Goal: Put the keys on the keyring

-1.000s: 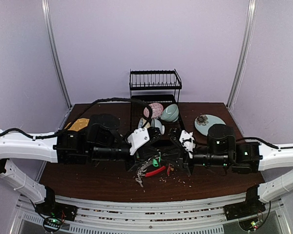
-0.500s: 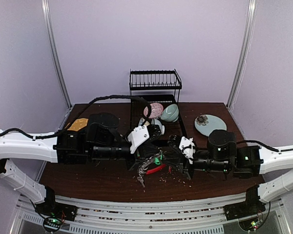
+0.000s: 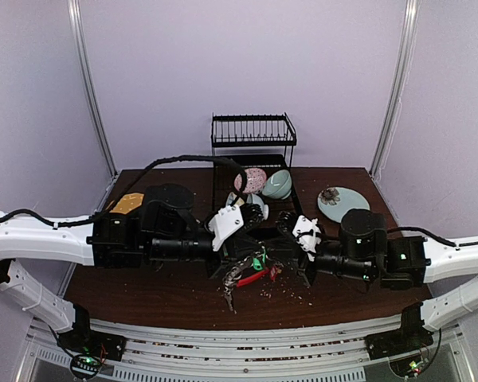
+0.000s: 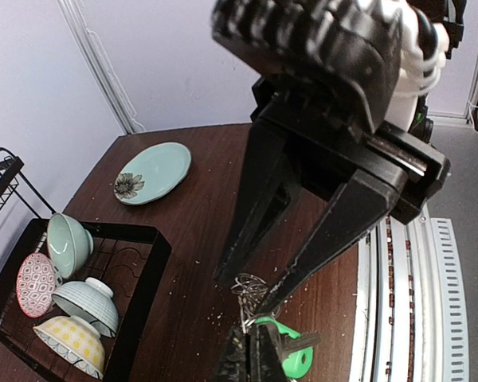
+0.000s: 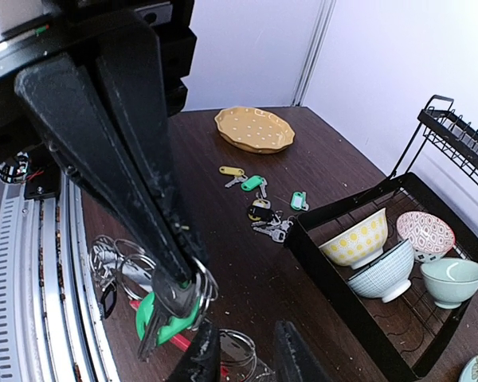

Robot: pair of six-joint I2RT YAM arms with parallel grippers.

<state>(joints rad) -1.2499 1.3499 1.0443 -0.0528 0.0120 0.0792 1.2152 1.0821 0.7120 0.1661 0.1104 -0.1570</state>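
Top external: keyring [image 3: 255, 278] only partly visible

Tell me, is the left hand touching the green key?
Touching. The right wrist view shows the left hand pinched shut on the green key, which hangs from its tips.

Four bowls [image 4: 68, 243], one dish rack [image 4: 146, 298], two plates [image 4: 153, 171], one keyring [image 3: 253, 278], at least five keys [image 5: 163, 321].
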